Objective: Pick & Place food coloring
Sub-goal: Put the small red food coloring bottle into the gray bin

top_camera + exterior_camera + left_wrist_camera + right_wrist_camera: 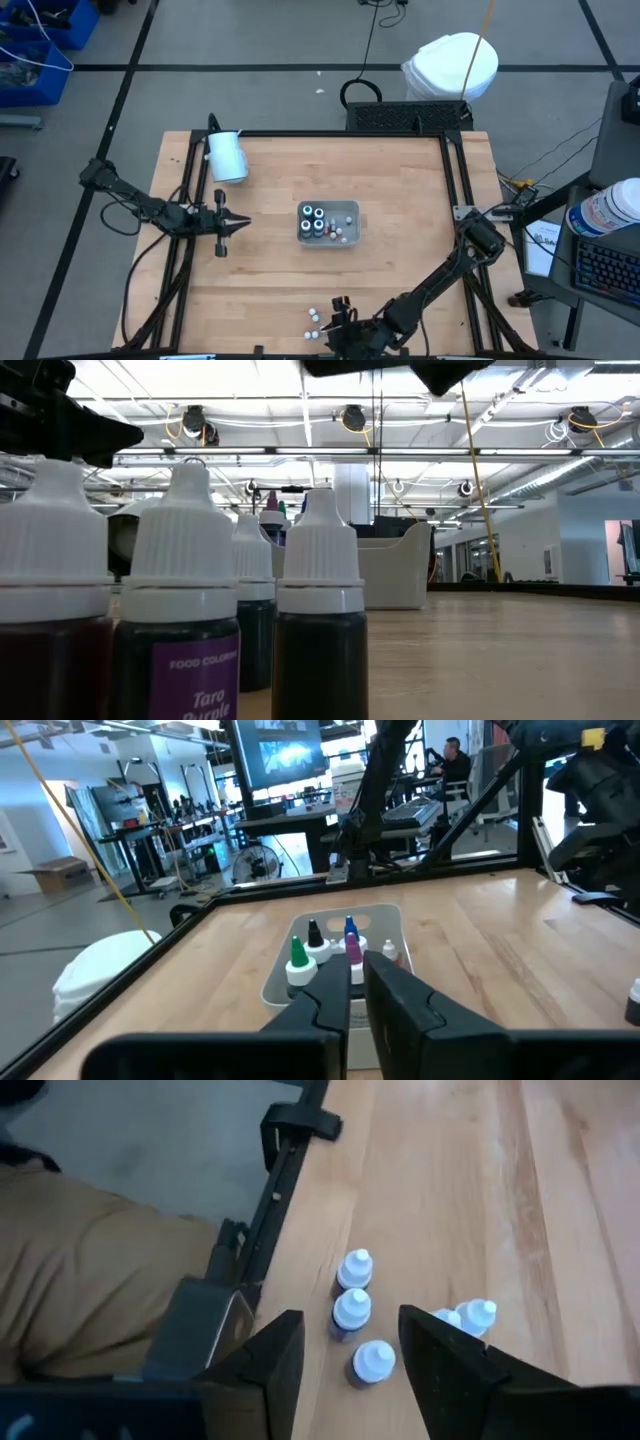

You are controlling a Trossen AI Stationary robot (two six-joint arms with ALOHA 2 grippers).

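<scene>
We see a light wooden table with a black frame along its edges, on a grey floor marked with dark lines. The low view looks across the wood into a big bright hall with ceiling lamps and pipes; the left wrist view shows desks, a screen and a seated person far behind. A white cylinder lies at the far left of the table. A pale grey tray sits mid-table.

Food coloring is in two places. Some bottles stand inside the tray, with dark bodies and coloured or white tips in the left wrist view. A loose cluster of white-capped bottles stands on bare wood at the near edge, left of centre; the low view shows them close up, one labelled purple.

The right gripper is at the near edge, just beside that cluster. In the right wrist view its fingers are spread apart, holding nothing, with the capped bottles lying just ahead between and beyond them.

The left gripper waits left of the tray, well apart from it, pointing at it; its fingers are nearly together with a thin gap, gripping nothing.
</scene>
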